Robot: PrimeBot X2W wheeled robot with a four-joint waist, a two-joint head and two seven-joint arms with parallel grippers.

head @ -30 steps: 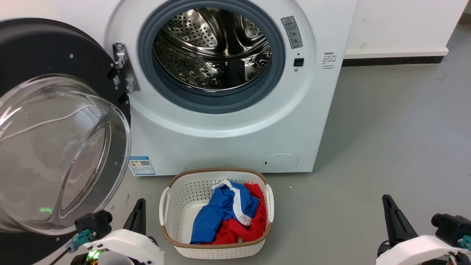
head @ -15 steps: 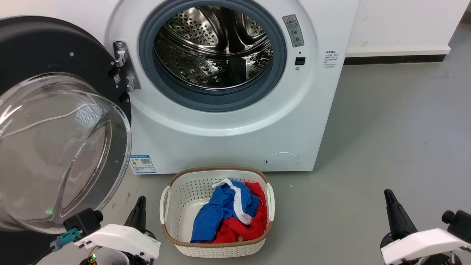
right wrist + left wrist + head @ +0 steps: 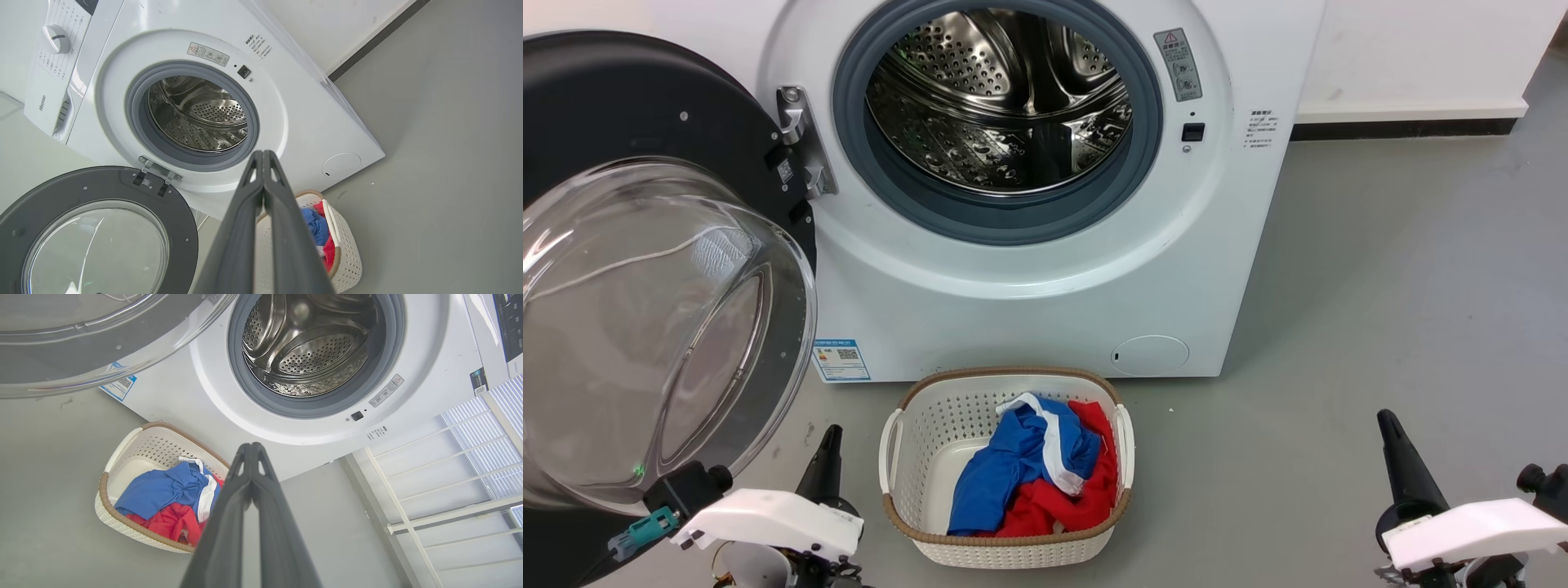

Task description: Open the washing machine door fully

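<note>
Holding the left gripper (image 3: pixel 830 433) low at the head view's lower left, long dark fingers pointing up the picture, the white left wrist shell (image 3: pixel 768 518) lying tilted just beneath. Pressing those left fingers (image 3: pixel 220 547) together in the left wrist view, tips touching. Holding the right gripper (image 3: pixel 1385 420) in a matching pose at the lower right, well apart from the left, above the white right wrist shell (image 3: pixel 1470 527). Pinching the right fingers (image 3: pixel 235 245) together as well in the right wrist view, tips meeting in a narrow point.
</note>
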